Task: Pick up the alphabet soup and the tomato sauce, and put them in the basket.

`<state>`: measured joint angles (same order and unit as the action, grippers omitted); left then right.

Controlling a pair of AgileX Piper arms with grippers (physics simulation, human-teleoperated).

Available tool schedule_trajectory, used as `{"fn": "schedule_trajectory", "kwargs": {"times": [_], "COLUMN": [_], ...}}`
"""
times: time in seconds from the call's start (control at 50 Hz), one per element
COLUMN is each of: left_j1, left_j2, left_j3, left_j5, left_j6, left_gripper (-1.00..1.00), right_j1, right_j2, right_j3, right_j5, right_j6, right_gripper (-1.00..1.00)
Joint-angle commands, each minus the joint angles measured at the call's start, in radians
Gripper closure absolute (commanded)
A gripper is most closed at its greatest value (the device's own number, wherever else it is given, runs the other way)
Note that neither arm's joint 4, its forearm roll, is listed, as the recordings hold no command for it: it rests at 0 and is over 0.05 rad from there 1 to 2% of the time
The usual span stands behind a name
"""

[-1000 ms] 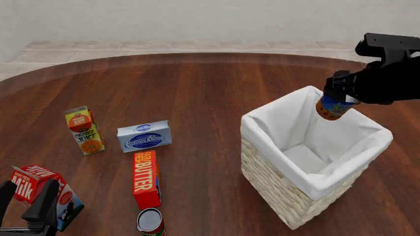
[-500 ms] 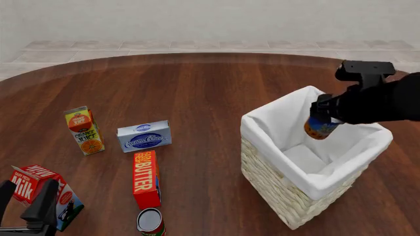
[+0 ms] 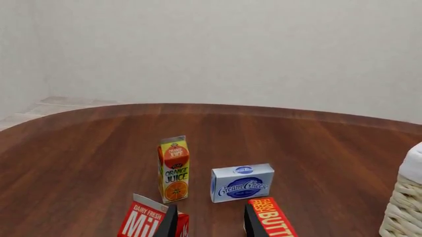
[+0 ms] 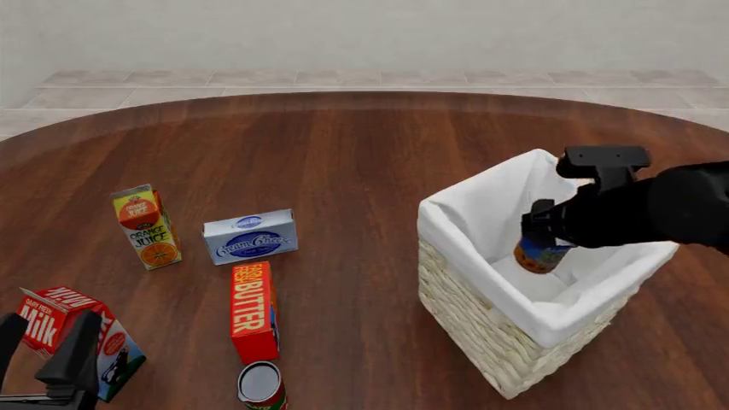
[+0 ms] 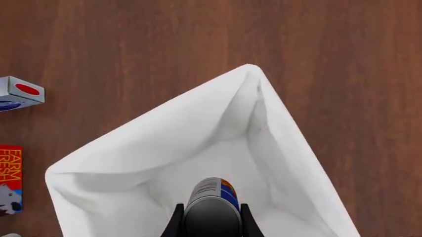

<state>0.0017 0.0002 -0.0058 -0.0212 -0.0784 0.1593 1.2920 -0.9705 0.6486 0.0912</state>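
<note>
My right gripper (image 4: 540, 229) is shut on the alphabet soup (image 4: 538, 255), a small blue-labelled can, and holds it inside the basket (image 4: 469, 323), below the white-lined rim. In the right wrist view the alphabet soup (image 5: 211, 205) sits between the fingers above the basket's white lining (image 5: 158, 143). The tomato sauce (image 4: 261, 384), a red-and-green can with a silvery top, stands at the front edge, just in front of the butter box. My left gripper (image 4: 43, 359) is open and empty at the lower left, by the milk carton; its fingers (image 3: 170, 223) show in the left wrist view.
A red butter box (image 4: 253, 309) lies behind the tomato sauce. A cream cheese box (image 4: 249, 236) and an orange juice carton (image 4: 146, 227) stand further back on the left. A milk carton (image 4: 63, 316) lies at the lower left beside my left gripper.
My right gripper has moved down and leftward with the alphabet soup, from above the basket's far rim to inside the basket. The left arm has not moved.
</note>
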Motion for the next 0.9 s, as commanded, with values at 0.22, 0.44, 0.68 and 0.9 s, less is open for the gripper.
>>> {"fn": "schedule_trajectory", "kwargs": {"times": [0.22, 0.44, 0.68, 0.9], "left_j1": [0.0, 0.0, 0.0, 0.0], "left_j2": [0.0, 0.0, 0.0, 0.0], "left_j3": [0.0, 0.0, 0.0, 0.0], "left_j5": [-0.002, -0.002, -0.001, -0.001], "left_j6": [0.0, 0.0, 0.0, 0.0], "left_gripper": [-1.0, -1.0, -1.0, -1.0], "right_j1": [0.015, 0.021, 0.02, 0.033], "right_j2": [0.005, 0.0, -0.031, -0.076], "right_j3": [0.009, -0.013, -0.063, -0.112], "right_j5": [-0.002, 0.012, 0.05, 0.094], "right_j6": [0.034, 0.022, 0.019, 0.021], "right_gripper": [-1.0, -1.0, -1.0, -1.0]}}
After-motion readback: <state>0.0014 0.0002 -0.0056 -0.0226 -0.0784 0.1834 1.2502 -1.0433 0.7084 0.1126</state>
